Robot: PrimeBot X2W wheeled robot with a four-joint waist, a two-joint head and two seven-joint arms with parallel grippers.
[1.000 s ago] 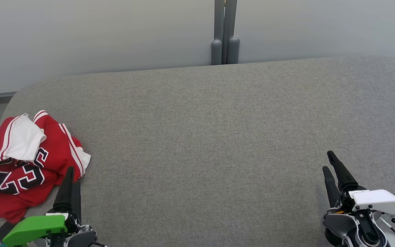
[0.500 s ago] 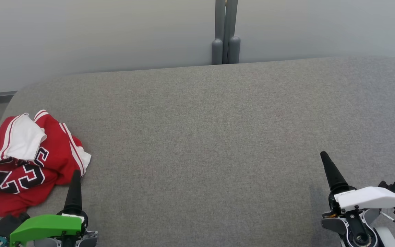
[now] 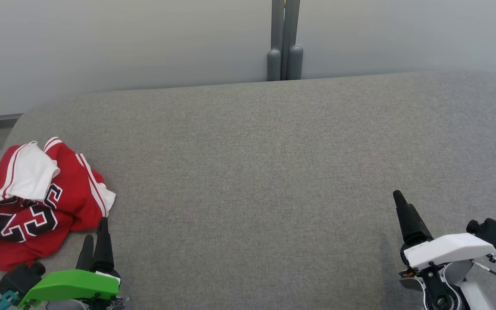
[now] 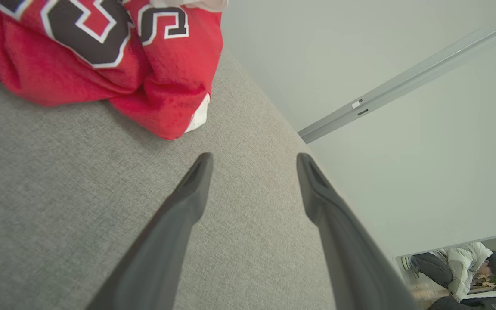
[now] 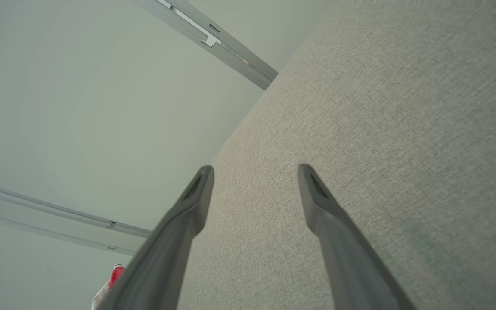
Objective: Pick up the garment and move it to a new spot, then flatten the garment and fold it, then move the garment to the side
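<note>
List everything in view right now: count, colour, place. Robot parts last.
garment: one, red with white trim and black numerals, crumpled at the left end of the padded surface
padded surface: one, grey fabric, spans the head view
wall: one, pale grey, behind the surface
posts: two, grey, side by side at the middle of the far edge
person: one, pale jacket, crouched, lower right corner of the left wrist view
left tool: one, dark fingers with a green cover, open, just short of the garment's near corner, not touching it
right tool: one, dark fingers with a white cover, open, over bare surface at the right
</note>
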